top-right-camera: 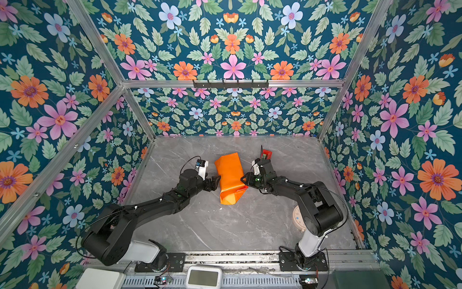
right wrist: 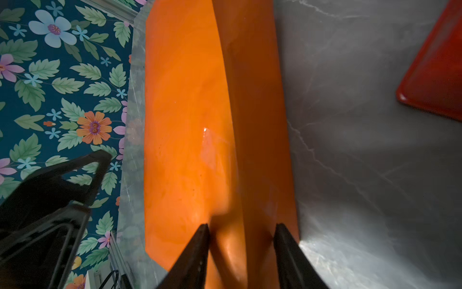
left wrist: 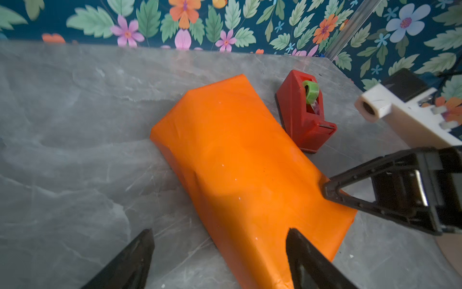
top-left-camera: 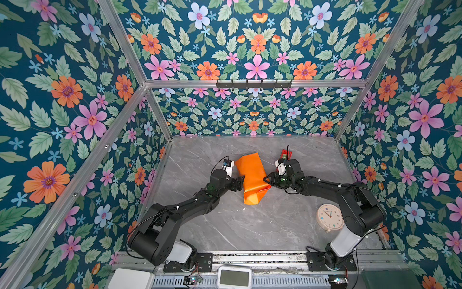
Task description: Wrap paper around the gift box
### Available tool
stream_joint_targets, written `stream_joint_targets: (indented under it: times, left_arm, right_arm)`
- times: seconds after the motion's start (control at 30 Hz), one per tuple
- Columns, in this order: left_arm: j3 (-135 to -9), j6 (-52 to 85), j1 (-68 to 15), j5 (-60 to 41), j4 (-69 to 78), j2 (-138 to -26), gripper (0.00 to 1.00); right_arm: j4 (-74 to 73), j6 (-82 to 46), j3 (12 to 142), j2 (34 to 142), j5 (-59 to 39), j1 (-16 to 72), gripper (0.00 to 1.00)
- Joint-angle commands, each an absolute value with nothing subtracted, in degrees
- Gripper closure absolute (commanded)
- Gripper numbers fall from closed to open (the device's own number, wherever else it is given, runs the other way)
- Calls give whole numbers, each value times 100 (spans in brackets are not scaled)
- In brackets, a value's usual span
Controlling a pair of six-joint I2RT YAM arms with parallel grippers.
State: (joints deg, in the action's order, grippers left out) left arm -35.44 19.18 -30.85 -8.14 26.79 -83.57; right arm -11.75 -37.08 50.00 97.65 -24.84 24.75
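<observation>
You're at the sealing step: left gripper spread, right gripper parted astride the paper at its right fold; next, probably tape it.

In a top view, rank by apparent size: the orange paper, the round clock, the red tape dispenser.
Largest: orange paper.
Next: round clock.
Smallest as seen: red tape dispenser, but the right arm hides most of it, so unsure.

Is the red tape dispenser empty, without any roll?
No, a green roll sits in the slot of the red tape dispenser.
</observation>
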Motion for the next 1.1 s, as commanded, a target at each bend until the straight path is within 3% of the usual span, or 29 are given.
stream_joint_targets:
  times: [0.0, 0.2, 0.37, 0.5, 0.83, 1.07]
  left_arm:
    - [-3674, 2629, -3034, -1673, 2707, -8615, 21]
    - [-3644, 2892, -3017, -2194, 2980, -8831, 24]
    - [-3411, 2856, -2768, -1666, 2681, -8302, 20]
    - [-3131, 2996, -2700, -876, 1589, -7461, 23]
    - [-1927, 3401, -3392, -1064, 1010, -6394, 60]
    - [-2033, 3128, -3999, -1160, 1634, -7010, 70]
  right_arm:
    - [-1133, -3732, 4847, 9742, -2640, 2519, 60]
    - [-1239, -3905, 4495, 9549, -2544, 2781, 63]
    - [-911, -3854, 4302, 8927, -2148, 2841, 58]
    - [43, -3112, 4462, 8163, -1385, 2876, 52]
    - [726, -2131, 5405, 8435, -1980, 3407, 54]
    - [1172, -2006, 5875, 8992, -2259, 3476, 63]
